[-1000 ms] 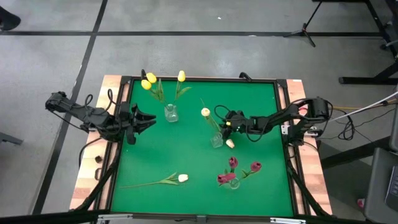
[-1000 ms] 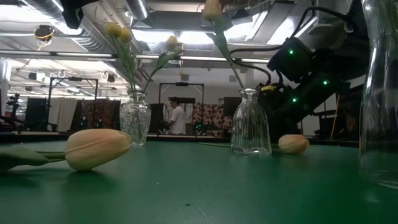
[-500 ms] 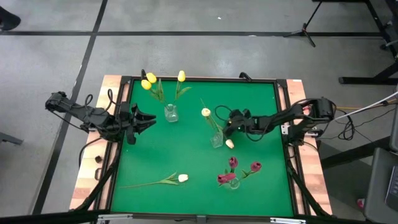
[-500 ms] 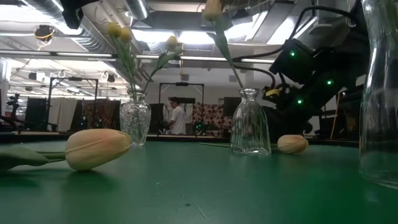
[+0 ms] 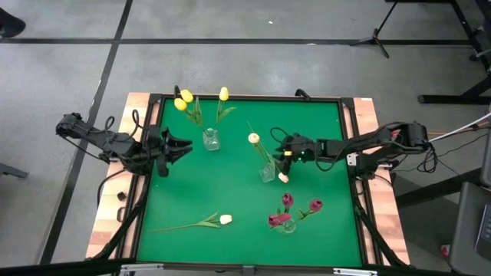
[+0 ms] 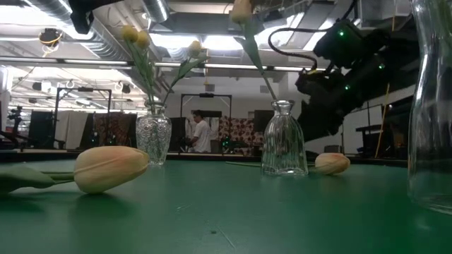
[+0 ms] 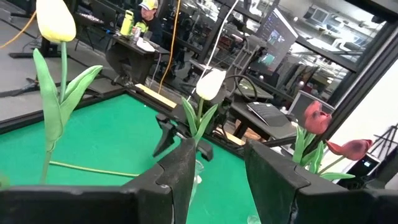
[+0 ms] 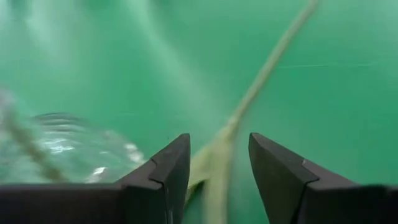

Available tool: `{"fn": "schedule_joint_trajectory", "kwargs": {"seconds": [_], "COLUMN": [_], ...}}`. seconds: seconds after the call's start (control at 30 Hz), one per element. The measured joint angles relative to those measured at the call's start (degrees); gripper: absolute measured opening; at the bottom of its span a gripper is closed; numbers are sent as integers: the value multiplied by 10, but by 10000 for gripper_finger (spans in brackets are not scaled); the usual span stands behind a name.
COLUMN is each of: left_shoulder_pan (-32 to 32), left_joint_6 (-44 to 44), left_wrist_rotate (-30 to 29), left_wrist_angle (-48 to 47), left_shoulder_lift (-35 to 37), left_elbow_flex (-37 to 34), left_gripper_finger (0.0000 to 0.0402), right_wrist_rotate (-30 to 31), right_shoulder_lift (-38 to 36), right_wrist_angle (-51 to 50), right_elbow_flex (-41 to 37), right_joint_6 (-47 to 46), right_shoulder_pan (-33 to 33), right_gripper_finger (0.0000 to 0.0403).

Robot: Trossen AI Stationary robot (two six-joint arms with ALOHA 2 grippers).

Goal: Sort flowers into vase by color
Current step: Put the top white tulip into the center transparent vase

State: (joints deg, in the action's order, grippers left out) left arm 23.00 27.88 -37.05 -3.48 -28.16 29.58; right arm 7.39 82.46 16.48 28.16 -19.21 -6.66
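My right gripper is open, low over the middle of the table. Its fingers stand on either side of the thin green stem of a cream tulip lying on the mat, head beside the middle glass vase. That vase holds one upright cream tulip. The far vase holds yellow tulips. The near vase holds dark red tulips. Another cream tulip lies flat near the near edge. My left gripper waits open at the left side.
A green mat covers the table inside a dark raised frame. Open mat lies between the vases and toward the near left. Beyond the far edge a person stands in the room.
My right arm has stretched out flatter, its elbow moving toward the table's right edge, while its gripper has stayed above the lying tulip's stem beside the middle vase. The flowers and vases have kept their places.
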Motion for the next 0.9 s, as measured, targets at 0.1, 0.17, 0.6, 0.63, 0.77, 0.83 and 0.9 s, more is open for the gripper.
{"fn": "schedule_joint_trajectory", "kwargs": {"seconds": [0.1, 0.17, 0.6, 0.63, 0.77, 0.83, 0.9], "left_shoulder_pan": [0, 0, 0, 0, 0, 0, 0], "left_joint_6": [0, 0, 16, 16, 16, 16, 17], "left_wrist_rotate": [-9, -15, -15, -15, -15, -15, -15], "left_wrist_angle": [0, 0, 0, 0, 1, 0, 1], "left_shoulder_lift": [0, 0, 0, 0, 0, 0, 0], "left_elbow_flex": [0, 0, 0, 0, 0, 0, 0], "left_gripper_finger": [135, 135, 135, 135, 135, 135, 135], "right_wrist_rotate": [-47, -48, -33, -28, 8, 21, 26], "right_shoulder_lift": [9, 11, 11, 11, 11, 11, 11], "right_wrist_angle": [6, 0, -56, -58, -76, -83, -89], "right_elbow_flex": [0, 0, 0, 0, 0, 0, 0], "right_joint_6": [0, 0, 1, 1, -8, -9, -13], "right_shoulder_pan": [-6, -7, -10, -10, -9, -9, -9], "right_gripper_finger": [166, 166, 166, 166, 166, 166, 166]}}
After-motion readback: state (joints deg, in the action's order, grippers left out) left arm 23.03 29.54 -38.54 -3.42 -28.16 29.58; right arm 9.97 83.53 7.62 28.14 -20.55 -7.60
